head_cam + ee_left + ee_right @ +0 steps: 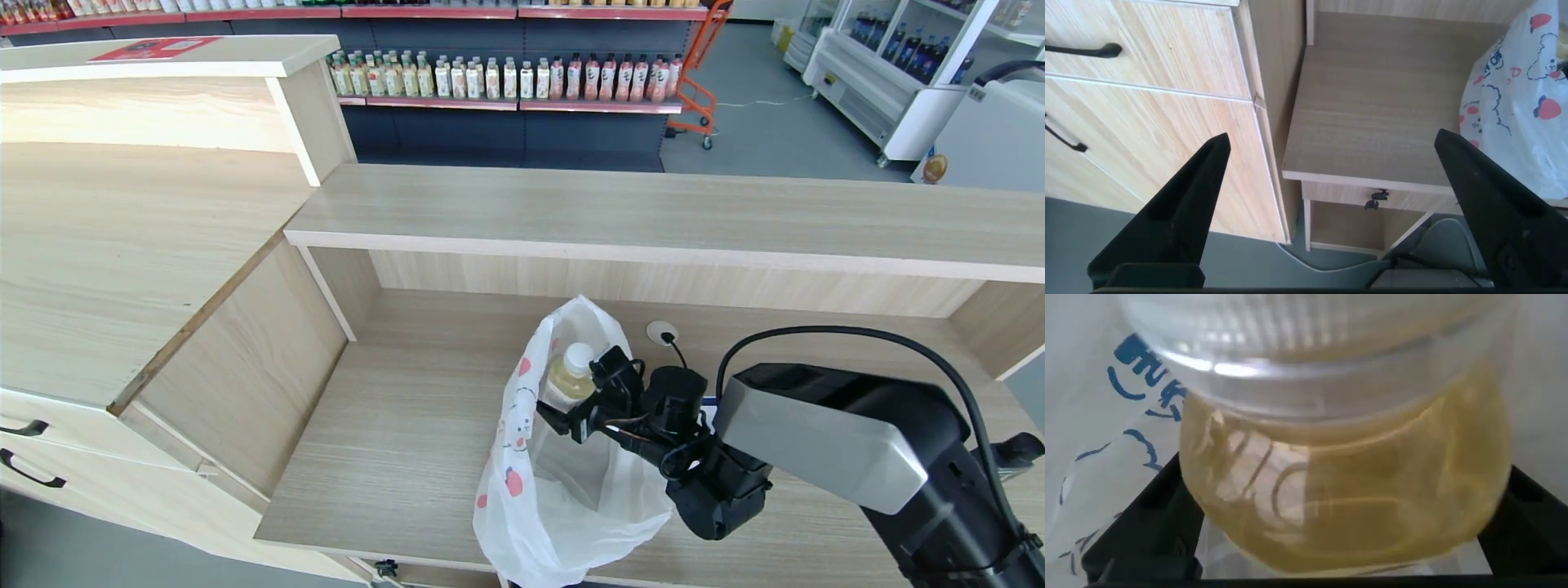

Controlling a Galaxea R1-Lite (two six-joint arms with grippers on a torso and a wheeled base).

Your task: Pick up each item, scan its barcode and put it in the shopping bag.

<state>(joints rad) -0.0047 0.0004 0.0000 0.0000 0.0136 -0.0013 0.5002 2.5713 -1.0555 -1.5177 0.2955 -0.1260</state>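
While the right gripper hangs at the mouth of the shopping bag, its jaws are open round the bottle of yellowish drink, just under the white cap. The bottle's upright, cap up, and seems already inside the bag's rim, so the drop looks straight down along its own axis. The left gripper sits off by the counter edge, fingers wide apart, holding nothing. It's the right arm's job, I'd say.

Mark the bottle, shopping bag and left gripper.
bottle (571, 379), head view, yellow shoulder under the cap.
shopping bag (508, 480), head view, printed white side.
left gripper (1331, 140), left wrist view, gap between open fingers.
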